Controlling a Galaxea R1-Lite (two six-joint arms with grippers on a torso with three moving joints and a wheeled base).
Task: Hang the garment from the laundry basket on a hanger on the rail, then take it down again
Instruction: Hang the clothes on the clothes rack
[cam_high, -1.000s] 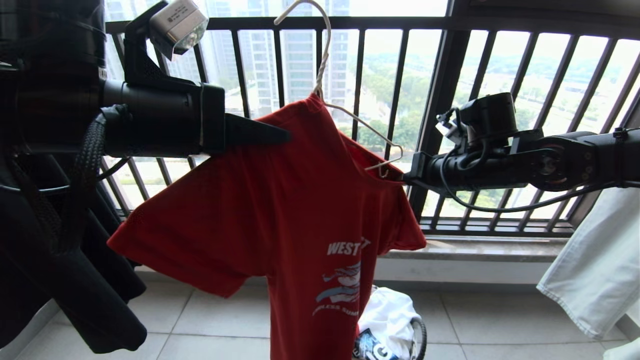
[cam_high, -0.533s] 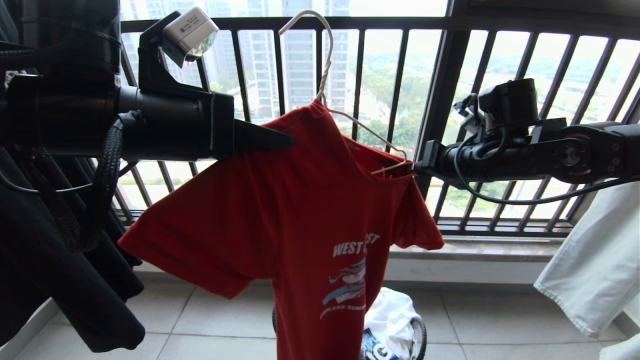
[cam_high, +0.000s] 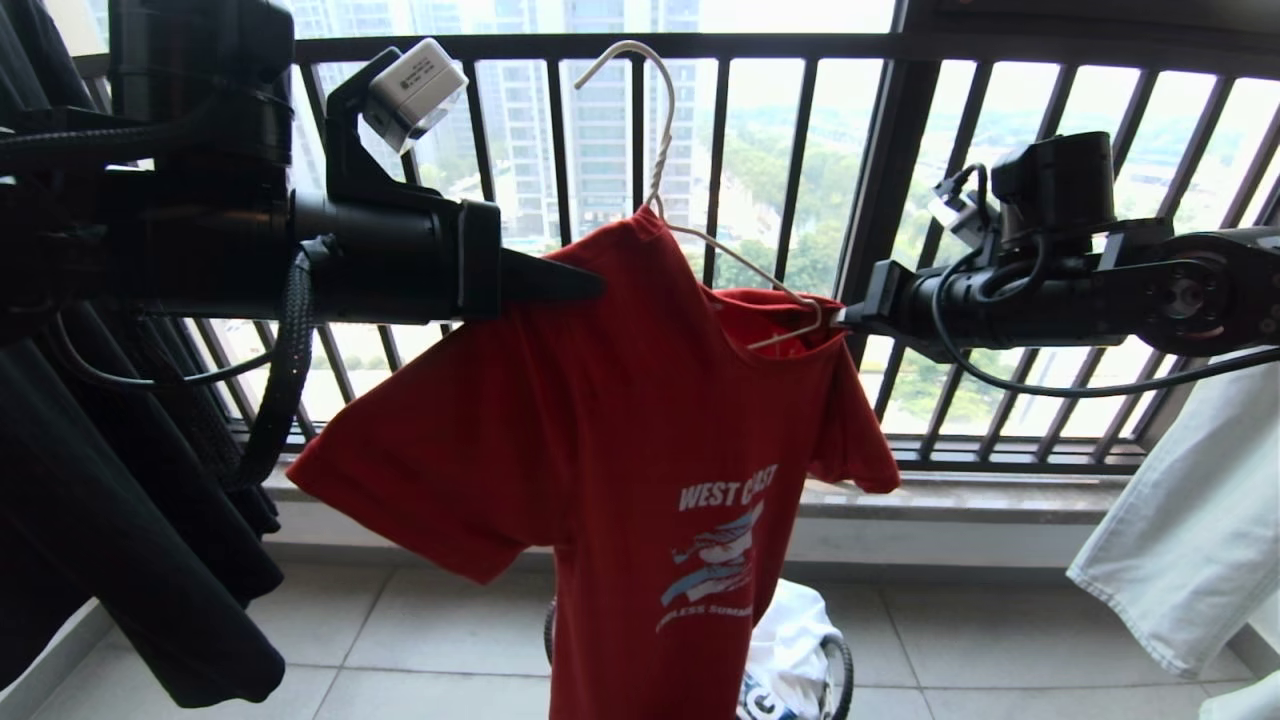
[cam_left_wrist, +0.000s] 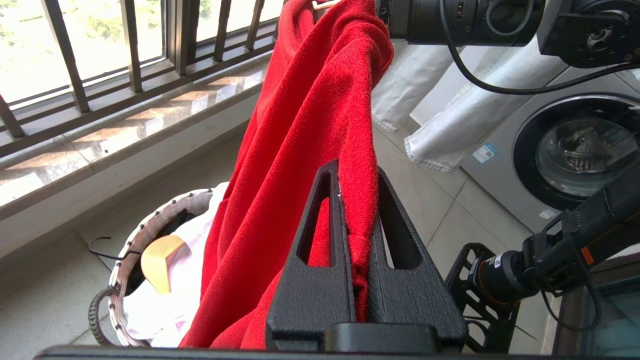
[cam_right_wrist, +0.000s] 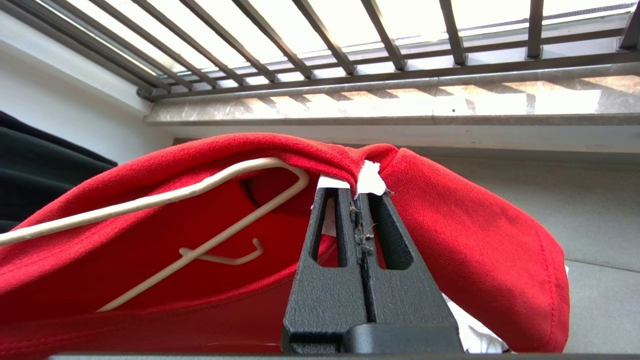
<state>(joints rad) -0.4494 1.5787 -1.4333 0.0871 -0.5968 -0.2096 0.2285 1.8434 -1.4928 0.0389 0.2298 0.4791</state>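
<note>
Before the barred balcony window, I hold the red T-shirt (cam_high: 640, 420) on its white wire hanger (cam_high: 690, 230) aloft: left gripper (cam_high: 590, 287) clenched on one shoulder, right gripper (cam_high: 838, 318) clamped at the collar, above the laundry basket (cam_left_wrist: 130, 245).

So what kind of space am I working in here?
Most likely a high-rise apartment's laundry balcony: a barred window railing looking out on tower blocks, a front-loading washing machine, a tiled floor, and a laundry basket of clothes.
</note>
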